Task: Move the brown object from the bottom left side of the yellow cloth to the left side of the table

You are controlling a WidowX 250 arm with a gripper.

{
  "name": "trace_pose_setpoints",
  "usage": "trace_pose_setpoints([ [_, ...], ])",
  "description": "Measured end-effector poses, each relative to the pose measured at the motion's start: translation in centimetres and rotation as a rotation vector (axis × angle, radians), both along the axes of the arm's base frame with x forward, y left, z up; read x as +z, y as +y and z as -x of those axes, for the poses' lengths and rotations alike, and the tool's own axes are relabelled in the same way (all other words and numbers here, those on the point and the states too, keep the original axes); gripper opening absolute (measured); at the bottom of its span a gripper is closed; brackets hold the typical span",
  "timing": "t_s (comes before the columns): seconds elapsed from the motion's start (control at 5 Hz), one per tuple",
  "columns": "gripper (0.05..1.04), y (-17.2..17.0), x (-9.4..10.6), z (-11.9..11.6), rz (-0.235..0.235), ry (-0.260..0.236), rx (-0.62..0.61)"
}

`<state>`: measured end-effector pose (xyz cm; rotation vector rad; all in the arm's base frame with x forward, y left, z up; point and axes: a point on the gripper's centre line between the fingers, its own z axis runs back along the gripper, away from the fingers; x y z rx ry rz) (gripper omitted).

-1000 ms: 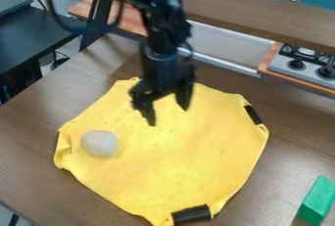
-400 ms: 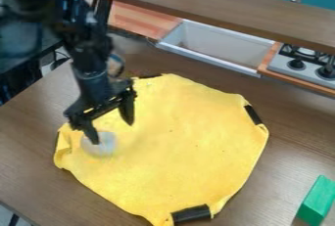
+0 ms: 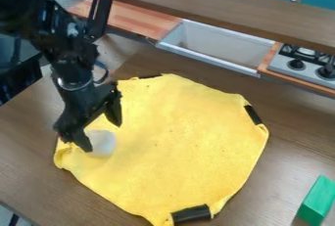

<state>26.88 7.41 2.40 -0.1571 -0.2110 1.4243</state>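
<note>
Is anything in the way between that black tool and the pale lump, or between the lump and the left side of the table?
Nothing visible stands between the tool and the pale lump. Toward the left side of the table, only the folded edge of the yellow cloth lies between.

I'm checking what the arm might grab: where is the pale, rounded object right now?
In the camera view, the pale object lies on the left part of the yellow cloth, right by the gripper.
</note>
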Motion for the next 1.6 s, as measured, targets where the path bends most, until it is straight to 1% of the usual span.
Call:
trace_pose_setpoints([
  [0.2,1.000,0.5,0.1,-0.2,0.017,-0.046,0.079],
  [0.4,1.000,1.1,0.2,-0.6,0.027,-0.078,0.153],
  [0.6,1.000,1.3,-0.5,-0.9,0.040,-0.064,0.190],
  [0.8,1.000,1.5,-1.3,-1.0,0.038,-0.027,0.198],
  [1.0,1.000,1.3,-1.5,-1.3,0.030,-0.016,0.197],
  [1.2,1.000,0.6,-2.4,-1.9,0.017,0.011,0.190],
  [1.6,1.000,0.4,-3.5,-2.1,0.021,0.031,0.225],
])
